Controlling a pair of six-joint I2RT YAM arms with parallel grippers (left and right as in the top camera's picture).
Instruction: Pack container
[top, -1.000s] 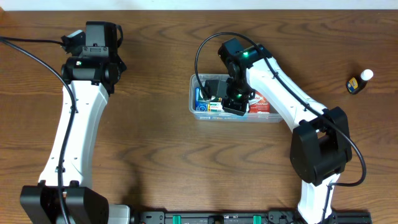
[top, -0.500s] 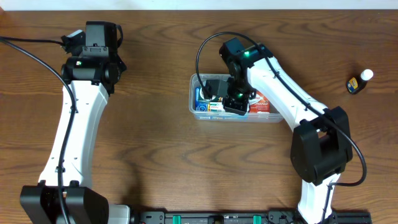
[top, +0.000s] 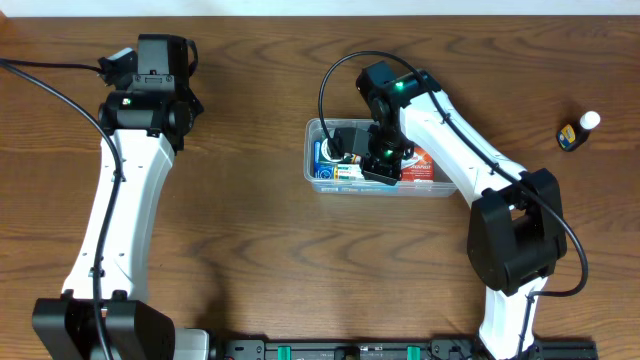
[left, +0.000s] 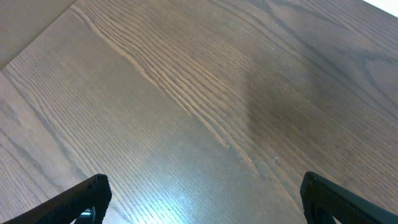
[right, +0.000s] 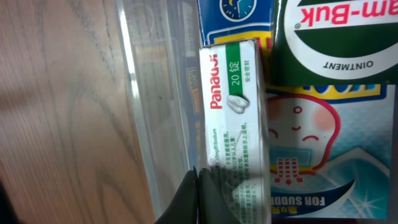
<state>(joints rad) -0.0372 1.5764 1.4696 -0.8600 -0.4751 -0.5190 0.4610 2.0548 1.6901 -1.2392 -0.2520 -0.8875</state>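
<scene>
Overhead view of a wooden tabletop with two white arms. The container, a clear tub, sits right of centre with its long axis running left to right. My right end effector hangs directly over it, reaching down inside near the front wall.

In the right wrist view its two dark fingers meet at the bottom centre, pressed together with nothing I can see between them. They touch the near end of a white and green tablet box. That box lies flat, its long axis parallel to the container's clear wall and just beside it. A blue carton, a green ointment box and a packet with a cartoon face lie alongside.

My left end effector is well apart at the far left, fingers wide apart over bare wood.

A small bottle lies at the far right, outside the container. I judge it the next item, and the right arm is nearer.
</scene>
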